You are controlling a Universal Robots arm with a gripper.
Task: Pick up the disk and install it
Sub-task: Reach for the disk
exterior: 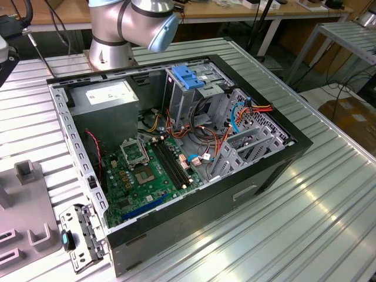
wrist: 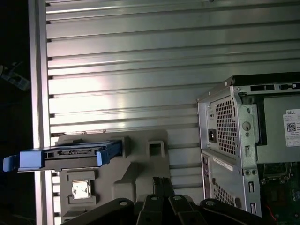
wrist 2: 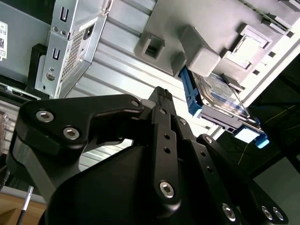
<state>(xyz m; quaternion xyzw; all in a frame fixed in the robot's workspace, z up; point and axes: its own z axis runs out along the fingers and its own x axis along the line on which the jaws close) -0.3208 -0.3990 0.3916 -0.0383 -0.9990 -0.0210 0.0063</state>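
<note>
The disk (wrist: 70,154) is a dark flat drive with bright blue side rails, resting in a slot of a grey moulded fixture (wrist: 140,161). In the second wrist view the disk (wrist 2: 218,96) sits in the same fixture (wrist 2: 201,51). My gripper (wrist: 161,180) is black, hangs well above the fixture and is clear of the disk. Its fingers (wrist 2: 161,93) are shut together with nothing between them. The open computer case (exterior: 194,135) lies on the table, and its drive cage with a blue latch plate (exterior: 188,76) is at the far side.
A ribbed aluminium table (exterior: 305,223) carries everything. The case's rear panel (wrist: 229,136) stands close beside the fixture. Part of the grey fixture (exterior: 26,173) and a loose metal bracket (exterior: 82,235) lie at the exterior view's left. The arm's base (exterior: 111,35) stands behind the case.
</note>
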